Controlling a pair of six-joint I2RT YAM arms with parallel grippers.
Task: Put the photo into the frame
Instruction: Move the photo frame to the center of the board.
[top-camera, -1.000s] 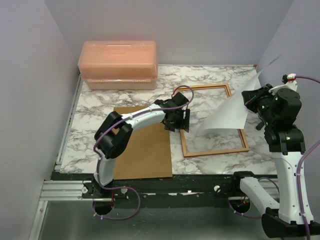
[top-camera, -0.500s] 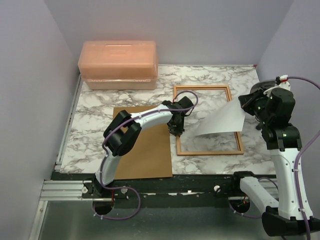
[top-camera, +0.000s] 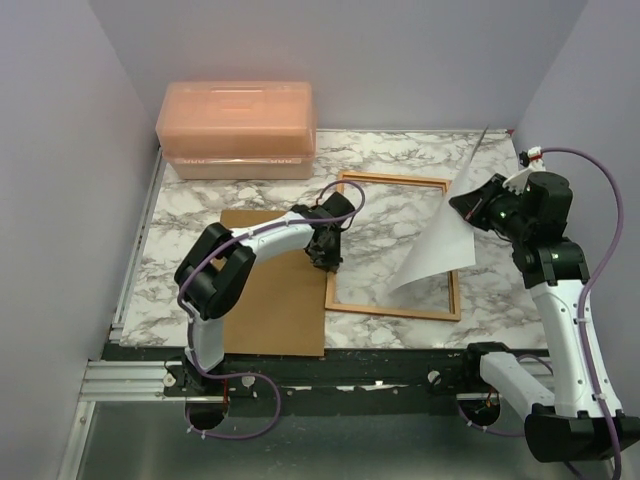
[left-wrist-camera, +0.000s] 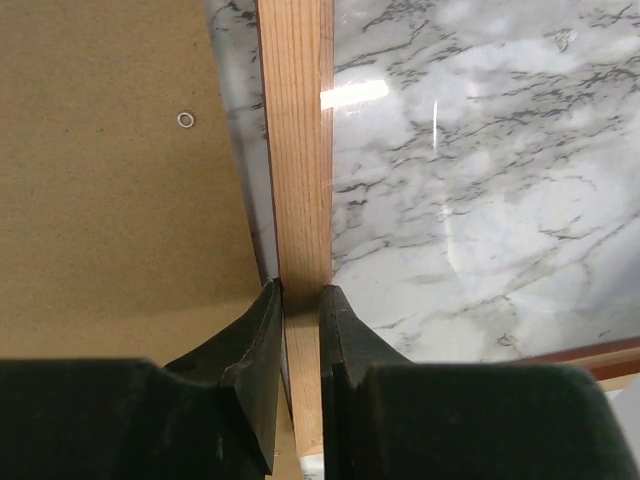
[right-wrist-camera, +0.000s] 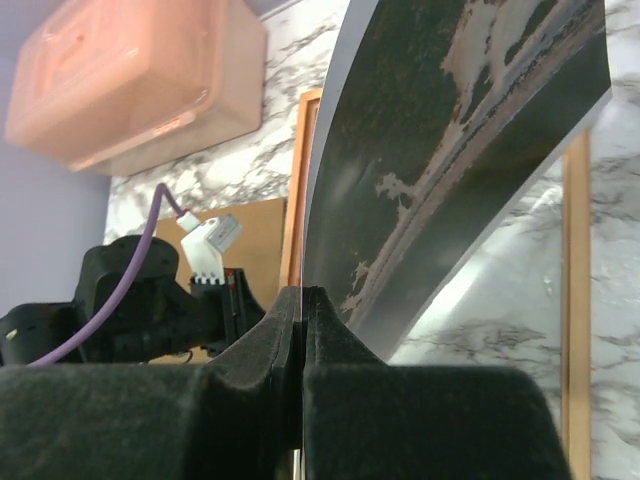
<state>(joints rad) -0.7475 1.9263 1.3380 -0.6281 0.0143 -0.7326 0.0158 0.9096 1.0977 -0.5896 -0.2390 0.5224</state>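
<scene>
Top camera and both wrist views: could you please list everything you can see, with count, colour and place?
photo: one, white back, dark streaky front; held up tilted over the frame's right part.
frame: one, wood-coloured; flat on the table, centre-right.
clear sheet: seemingly one, known by glare only; inside the frame's opening.
backing board: one, brown; flat on the table, left of the frame.
storage box: one, translucent orange, lidded; far left, by the back wall.
table: one, white-grey marble.
left gripper: one, black; closed on the frame's left rail.
right gripper: one, black; closed on the photo's edge.
</scene>
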